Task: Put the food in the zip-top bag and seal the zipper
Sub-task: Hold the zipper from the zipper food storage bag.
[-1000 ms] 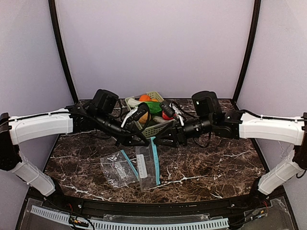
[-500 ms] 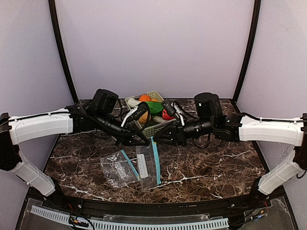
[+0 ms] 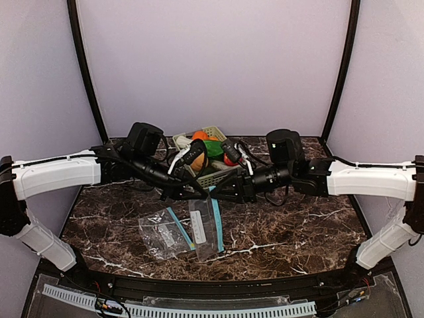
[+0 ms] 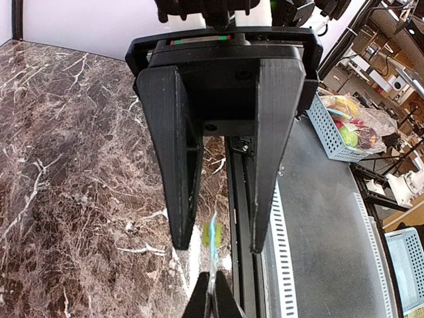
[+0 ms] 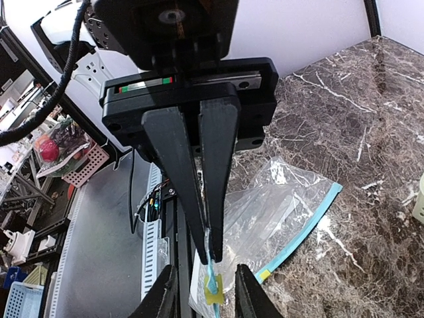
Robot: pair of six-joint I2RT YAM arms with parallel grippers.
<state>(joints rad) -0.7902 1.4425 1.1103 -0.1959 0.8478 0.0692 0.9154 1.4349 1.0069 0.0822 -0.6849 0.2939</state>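
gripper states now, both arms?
Left gripper: open at the zip-top bag's blue zipper edge, not holding it.
Right gripper: shut on the same bag's zipper edge.

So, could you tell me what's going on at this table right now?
Only the right arm is holding one zip-top bag up by its blue zipper edge: the left claw is open and the right claw is shut on it. A second bag lies flat on the marble table. The toy food sits in the basket behind them, none bagged yet.

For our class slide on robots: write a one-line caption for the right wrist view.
Right claw pinches the blue zipper edge of a clear bag above the marble table.
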